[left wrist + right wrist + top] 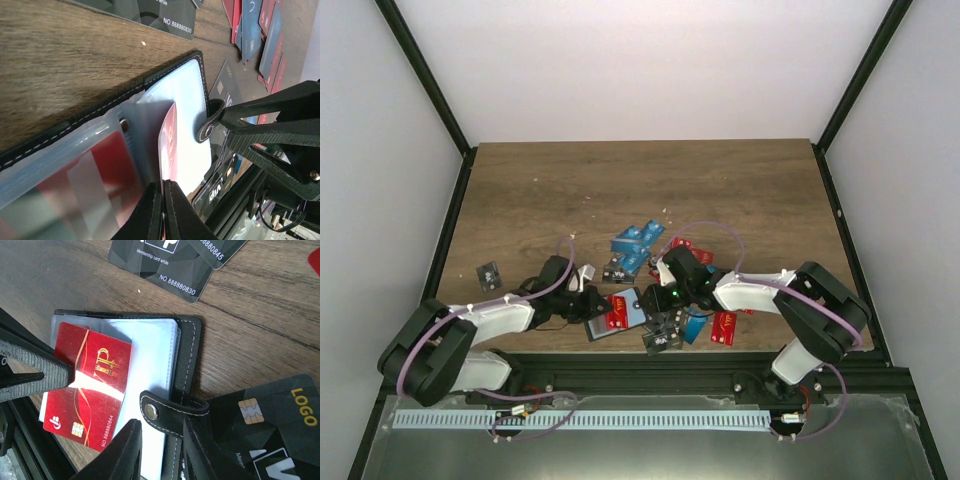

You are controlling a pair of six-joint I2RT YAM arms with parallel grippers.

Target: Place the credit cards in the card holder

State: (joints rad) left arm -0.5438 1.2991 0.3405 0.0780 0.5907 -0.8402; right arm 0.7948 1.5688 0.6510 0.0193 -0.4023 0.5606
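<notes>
Left end effector [162, 187], clamped on a red card [169, 145], feeds it into the open holder [165, 77] on the counter [75, 60]. Right end effector [161, 425] straddles the clasp [150, 411], grip unclear. The card should slide in flat and slowly.

The wooden table [620, 190] carries scattered red, blue, black credit cards [638, 240] and the open card holder [187, 350].

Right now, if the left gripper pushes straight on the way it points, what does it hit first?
The left gripper is shut on a red card whose front edge sits among the clear sleeves of the open card holder. Those sleeves likely come first, though depth is unclear.
</notes>
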